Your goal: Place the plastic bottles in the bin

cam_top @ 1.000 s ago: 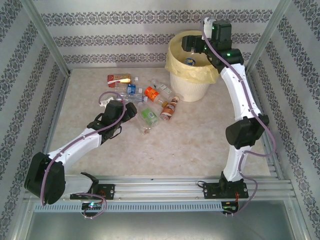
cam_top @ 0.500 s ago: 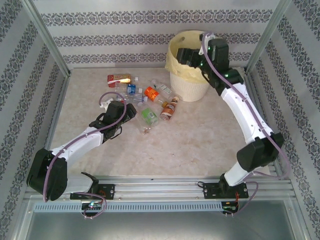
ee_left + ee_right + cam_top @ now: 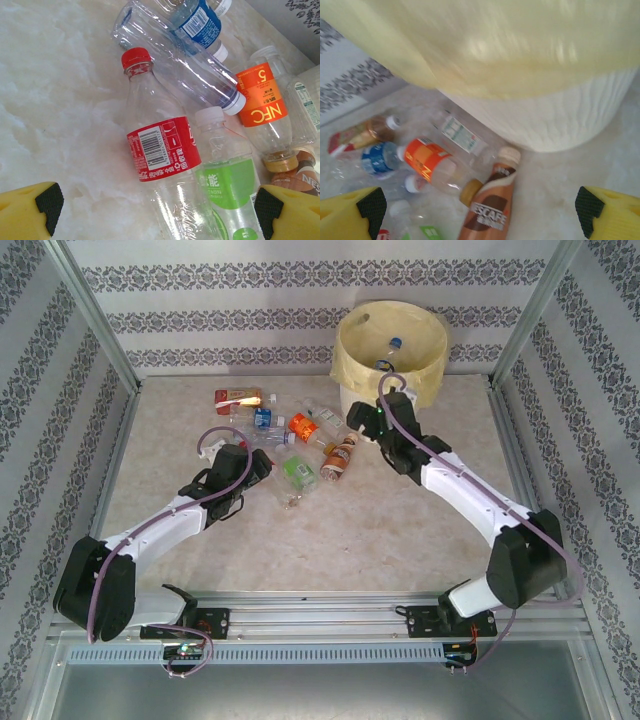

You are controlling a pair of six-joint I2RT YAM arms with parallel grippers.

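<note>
Several plastic bottles (image 3: 290, 435) lie in a pile on the marble table, left of the bin (image 3: 345, 365). My left gripper (image 3: 262, 462) is open over the pile's near side. In the left wrist view a red-labelled bottle (image 3: 162, 150) and a green-labelled one (image 3: 227, 182) lie between its yellow fingers (image 3: 30, 212). An orange NFC bottle (image 3: 260, 97) and a blue-labelled one (image 3: 200, 22) lie beyond them. My right gripper (image 3: 358, 418) is open and empty, low beside the bin's wall (image 3: 555, 120), above a brown Nescafe bottle (image 3: 490, 210). A blue-capped bottle (image 3: 393, 344) rests inside the bin.
Patterned walls and metal posts close in the table on three sides. A red-wrapped bottle (image 3: 235, 397) lies at the pile's far left. Bare marble (image 3: 400, 520) stretches between the pile and the arm bases.
My right arm has come away from above the bin, swinging down and left to the table beside it. The left arm has barely moved.
</note>
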